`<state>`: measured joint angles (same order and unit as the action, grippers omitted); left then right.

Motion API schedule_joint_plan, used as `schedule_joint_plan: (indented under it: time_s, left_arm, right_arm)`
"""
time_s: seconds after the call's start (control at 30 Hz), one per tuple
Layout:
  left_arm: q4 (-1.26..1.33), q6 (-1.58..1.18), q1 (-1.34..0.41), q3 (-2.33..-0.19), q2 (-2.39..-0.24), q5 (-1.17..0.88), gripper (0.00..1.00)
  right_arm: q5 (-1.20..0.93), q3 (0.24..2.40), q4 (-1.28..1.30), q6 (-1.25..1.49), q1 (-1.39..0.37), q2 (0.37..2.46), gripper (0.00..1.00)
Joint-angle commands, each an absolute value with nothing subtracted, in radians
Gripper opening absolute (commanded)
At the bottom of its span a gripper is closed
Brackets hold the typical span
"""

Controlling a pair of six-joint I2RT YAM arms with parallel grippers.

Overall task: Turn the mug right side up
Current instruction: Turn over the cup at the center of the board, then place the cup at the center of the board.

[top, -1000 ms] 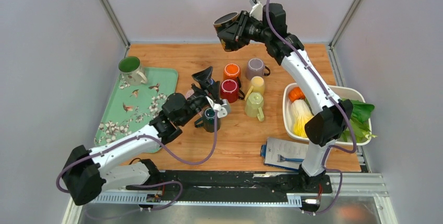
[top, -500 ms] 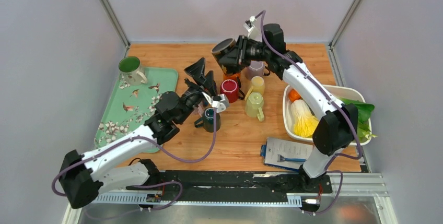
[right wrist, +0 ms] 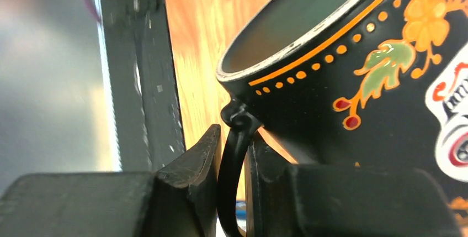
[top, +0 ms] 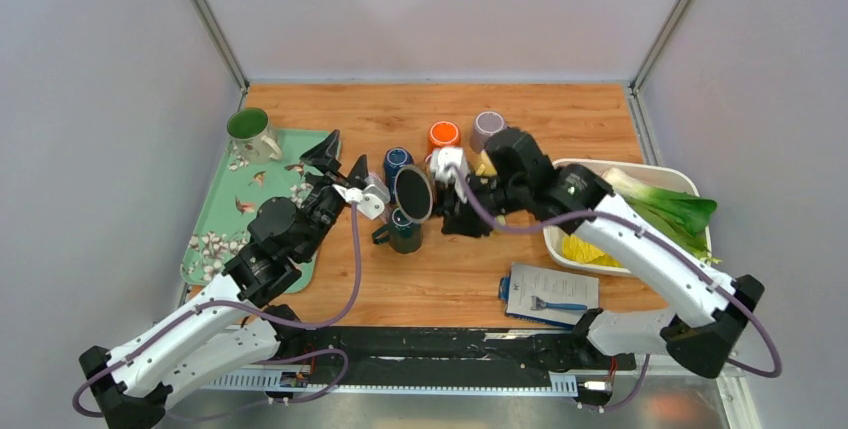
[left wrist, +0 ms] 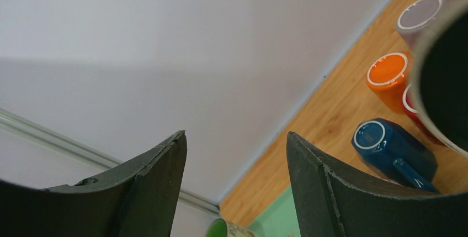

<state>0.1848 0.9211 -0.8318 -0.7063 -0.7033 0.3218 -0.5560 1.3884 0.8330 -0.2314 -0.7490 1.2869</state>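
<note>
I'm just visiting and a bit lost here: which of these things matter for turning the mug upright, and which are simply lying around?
In the job: black flowered mug, right end effector gripping its handle.
Lying about: green mug on the tray, blue mug, orange mug, purple mug, dark teal mug, vegetable bin, booklet, left end effector, open.

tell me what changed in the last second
The right hand, shut on the handle of the black mug, swung it down from high at the back to mid-table, tipped sideways. The open left hand pulled back toward the tray. The orange mug and green mug stayed put.
</note>
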Motion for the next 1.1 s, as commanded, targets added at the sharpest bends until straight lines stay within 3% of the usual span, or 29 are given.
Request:
schedule_joint_plan:
  time_s: [0.0,0.27,0.53,0.8,1.07]
  left_arm:
    - [0.109,0.771,-0.802,-0.703,-0.67,0.366,0.74]
    - [0.114,0.724,-0.734,-0.676,-0.597,0.375,0.75]
    - [0.105,0.703,-0.647,-0.656,-0.533,0.361,0.75]
    - [0.079,0.702,-0.615,-0.652,-0.505,0.342,0.75]
    - [0.08,0.693,-0.604,-0.643,-0.501,0.315,0.74]
  right_arm:
    - [-0.185,1.278,0.937,-0.689,-0.899,1.171,0.0]
    - [0.229,1.012,0.815,-1.003,-1.051,0.985,0.0]
    - [0.431,0.643,0.511,-1.415,-1.186,0.843,0.0]
    - [0.656,0.565,0.348,-1.388,-1.225,1.054,0.0]
    - [0.692,0.503,0.254,-1.441,-1.225,1.099,0.0]
